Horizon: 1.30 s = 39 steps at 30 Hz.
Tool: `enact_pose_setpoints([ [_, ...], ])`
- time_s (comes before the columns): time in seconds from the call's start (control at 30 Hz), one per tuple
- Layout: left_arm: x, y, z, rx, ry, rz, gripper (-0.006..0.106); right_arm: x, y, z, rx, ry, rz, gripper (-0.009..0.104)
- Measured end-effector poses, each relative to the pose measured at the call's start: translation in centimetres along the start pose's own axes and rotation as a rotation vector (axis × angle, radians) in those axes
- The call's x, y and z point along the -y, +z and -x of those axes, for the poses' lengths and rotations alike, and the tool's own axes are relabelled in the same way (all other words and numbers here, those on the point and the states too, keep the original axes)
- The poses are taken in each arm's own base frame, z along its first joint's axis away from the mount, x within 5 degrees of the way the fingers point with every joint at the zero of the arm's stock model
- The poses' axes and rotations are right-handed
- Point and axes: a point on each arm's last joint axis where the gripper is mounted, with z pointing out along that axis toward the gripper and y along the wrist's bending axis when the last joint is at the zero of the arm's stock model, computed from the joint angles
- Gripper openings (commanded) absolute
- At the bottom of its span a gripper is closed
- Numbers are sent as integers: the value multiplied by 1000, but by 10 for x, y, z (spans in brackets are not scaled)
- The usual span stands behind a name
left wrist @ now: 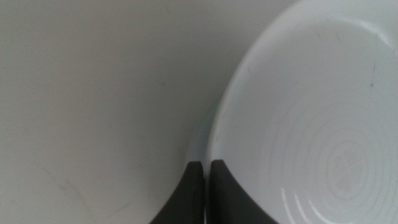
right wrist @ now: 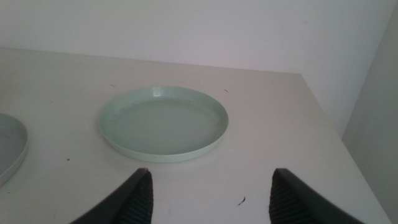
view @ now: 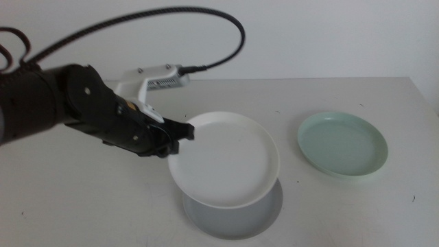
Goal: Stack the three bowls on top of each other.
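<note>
Nearest the camera in the middle view lies the pale grey bowl point(view: 233, 216), flat on the white table point(view: 82, 199) close to the front edge, with most of its surface covered from above by the white bowl point(view: 225, 159). The white bowl is tilted, its far rim higher than its near rim, and it hangs over the grey one; whether the two touch at the near side cannot be told. The left gripper point(view: 175, 139) reaches in from the left side and pinches the white bowl at its left rim, its dark jaws closed onto the thin edge. In the left wrist view the same grip shows up close: the two jaws of the left gripper point(left wrist: 206, 180) stand almost together with the rim of the white bowl point(left wrist: 311, 124) running up between them, and a sliver of the pale grey bowl point(left wrist: 198, 138) shows just outside that rim. Farther back and to the right, well apart from the other two, the mint green bowl point(view: 342, 145) sits flat and upright on the table. The right wrist view looks at that mint green bowl point(right wrist: 163, 124) from close by, with the right gripper point(right wrist: 211, 193) hovering short of it, its jaws spread wide and holding nothing; the edge of the pale grey bowl point(right wrist: 11, 149) shows at the side of that picture.
</note>
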Motion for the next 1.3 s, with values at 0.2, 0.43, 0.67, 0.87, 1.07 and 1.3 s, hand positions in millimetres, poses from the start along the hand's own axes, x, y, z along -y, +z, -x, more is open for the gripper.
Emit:
enact_pose_setpoints([
  [0.2, 12, 14, -20, 25, 8, -20, 0, 0, 0, 0, 0, 0, 0, 48],
  [0.43, 5, 31, -30, 20, -57, -8, 0, 0, 0, 0, 0, 0, 0, 48],
  [0.67, -1, 51, -36, -30, -89, 11, 0, 0, 0, 0, 0, 0, 0, 48],
  [0.87, -1, 52, -37, -38, -79, 12, 26, 0, 0, 0, 0, 0, 0, 48],
  [1.07, -1, 52, -39, -60, -50, 8, 76, 0, 0, 0, 0, 0, 0, 48],
  [1.3, 11, 15, -30, 8, 66, -43, 103, 0, 0, 0, 0, 0, 0, 48],
])
